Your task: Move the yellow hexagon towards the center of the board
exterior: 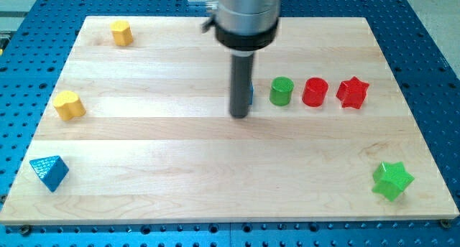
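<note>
At the view's lower left of the counter (180, 168) sits a blue triangular block (49, 172); above it a yellow heart-like block (69, 105), and the yellow hexagon (122, 32) near the top left corner. My tip (239, 115) rests mid-board — no jaws here — hiding most of a blue block (251, 95). Rightward: green cylinder (281, 91), red cylinder (315, 92), red star (352, 92), green star (392, 180).

blue block (250, 95) mostly hidden behind rod (241, 85)
</note>
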